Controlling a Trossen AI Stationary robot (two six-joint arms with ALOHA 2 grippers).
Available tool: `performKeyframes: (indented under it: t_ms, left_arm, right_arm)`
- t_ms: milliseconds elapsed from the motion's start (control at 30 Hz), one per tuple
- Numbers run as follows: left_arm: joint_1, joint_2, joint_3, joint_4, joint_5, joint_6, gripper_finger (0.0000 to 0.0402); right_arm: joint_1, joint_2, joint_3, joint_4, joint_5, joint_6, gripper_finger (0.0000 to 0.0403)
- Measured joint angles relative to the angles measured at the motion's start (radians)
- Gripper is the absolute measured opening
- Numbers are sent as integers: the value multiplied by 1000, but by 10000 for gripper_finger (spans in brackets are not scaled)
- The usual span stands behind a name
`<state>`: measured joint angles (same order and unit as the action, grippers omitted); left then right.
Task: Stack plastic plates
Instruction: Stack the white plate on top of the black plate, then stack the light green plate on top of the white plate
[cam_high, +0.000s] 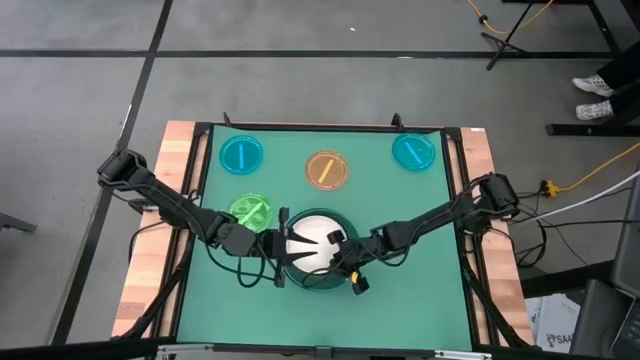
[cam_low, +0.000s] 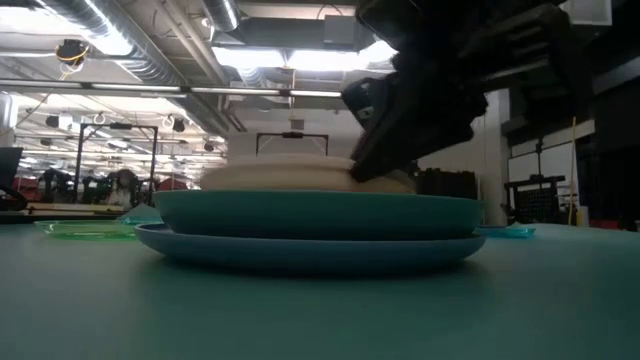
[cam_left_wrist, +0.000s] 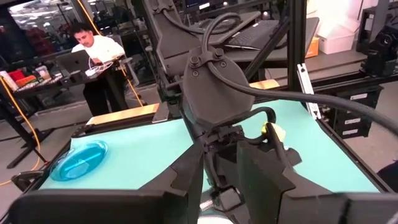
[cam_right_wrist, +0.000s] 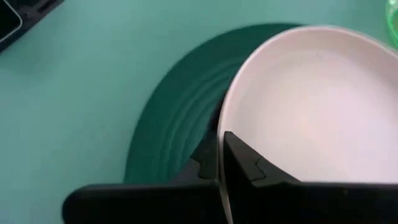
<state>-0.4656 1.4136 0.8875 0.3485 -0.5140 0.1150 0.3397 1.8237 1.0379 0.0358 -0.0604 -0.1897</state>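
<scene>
A white plate lies on top of a stack near the middle of the table: the dark-green plate sits in the light-blue plate. The black plate does not show. My right gripper is shut on the white plate's right rim. My left gripper hovers part open high above the stack; its fingers touch nothing that I can see. Lying flat farther back are a lime-green plate, an orange plate and two cyan plates. My right gripper pinches the white plate's rim on its right, near side, one finger inside the plate and one outside. The fingers come slanting down from the table's right. The white plate sits over the dark-green plate; whether it is lifted clear I cannot tell.
The green mat lies bare between the stack and the small plates and to the stack's right. Wooden strips and a black frame border the mat. A person stands at a desk beyond the table.
</scene>
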Motion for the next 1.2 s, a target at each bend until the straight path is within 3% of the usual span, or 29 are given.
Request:
performKeyframes:
  t_ms: [533,800,967,1200]
  left_arm:
    - [0,0,0,-18,3,-8,92]
    - [0,0,0,-18,4,-49,92]
    - [0,0,0,-20,4,-61,92]
    - [0,0,0,-33,29,-85,92]
  right_arm:
    - [-1,21,0,-9,26,34,2]
    - [-7,13,2,-31,47,77,83]
    - [-6,-66,54,-192,50,54,124]
    - [-5,-266,-10,-279,43,56,129]
